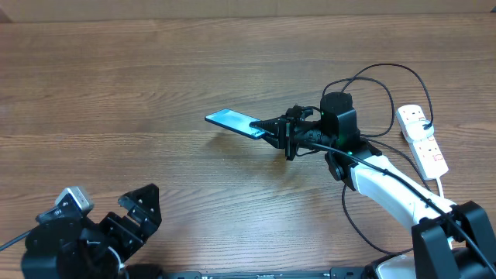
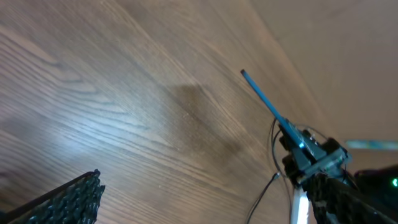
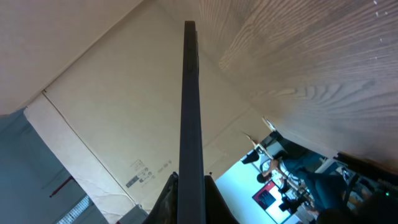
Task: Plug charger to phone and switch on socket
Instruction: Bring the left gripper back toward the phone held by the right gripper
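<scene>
My right gripper [image 1: 273, 128] is shut on one end of the phone [image 1: 231, 120] and holds it tilted above the table. The phone shows edge-on in the right wrist view [image 3: 189, 106] between the fingers [image 3: 189, 190], and as a thin blue bar in the left wrist view [image 2: 262, 98]. The charger's black cable [image 1: 385, 68] loops behind the right arm toward the socket [image 1: 422, 141], a white power strip at the right edge. The cable's connector tip [image 2: 276, 175] lies on the table, apart from the phone. My left gripper [image 1: 138, 211] is open and empty at the front left.
The white cord [image 1: 442, 183] of the strip runs toward the front right by the right arm's base. Bare wooden table [image 1: 116, 93] spans the left and middle. A cardboard wall stands behind the table.
</scene>
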`<act>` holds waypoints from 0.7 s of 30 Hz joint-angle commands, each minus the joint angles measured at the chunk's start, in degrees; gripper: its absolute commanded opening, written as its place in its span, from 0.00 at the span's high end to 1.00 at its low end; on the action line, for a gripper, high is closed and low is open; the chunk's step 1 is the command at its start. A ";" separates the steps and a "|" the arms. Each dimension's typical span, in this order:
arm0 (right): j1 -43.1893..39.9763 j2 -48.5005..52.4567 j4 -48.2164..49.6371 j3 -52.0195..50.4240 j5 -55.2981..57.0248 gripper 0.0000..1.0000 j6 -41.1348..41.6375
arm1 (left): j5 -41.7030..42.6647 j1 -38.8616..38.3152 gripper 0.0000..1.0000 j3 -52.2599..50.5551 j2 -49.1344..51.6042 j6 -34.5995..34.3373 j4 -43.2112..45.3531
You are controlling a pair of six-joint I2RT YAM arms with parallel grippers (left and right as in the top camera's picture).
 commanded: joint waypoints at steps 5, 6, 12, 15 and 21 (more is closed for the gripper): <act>0.22 -1.38 0.33 0.74 3.26 0.96 -8.20 | 15.91 -0.33 0.00 -15.72 0.52 -13.92 16.79; 0.22 -1.38 0.28 0.74 3.48 0.96 -9.29 | 18.43 -0.33 0.00 -17.70 0.76 -15.13 20.46; 0.22 -1.38 0.04 0.74 3.48 0.96 -13.25 | 26.67 -0.33 0.02 -25.62 3.76 -25.38 33.66; 0.22 -1.38 -0.52 0.74 3.50 0.96 -13.79 | 30.58 -0.33 0.03 -27.74 6.25 -30.77 37.48; 0.90 -1.38 -0.50 0.74 3.89 0.96 -13.73 | 33.20 -0.44 0.10 -28.26 14.82 -33.05 47.56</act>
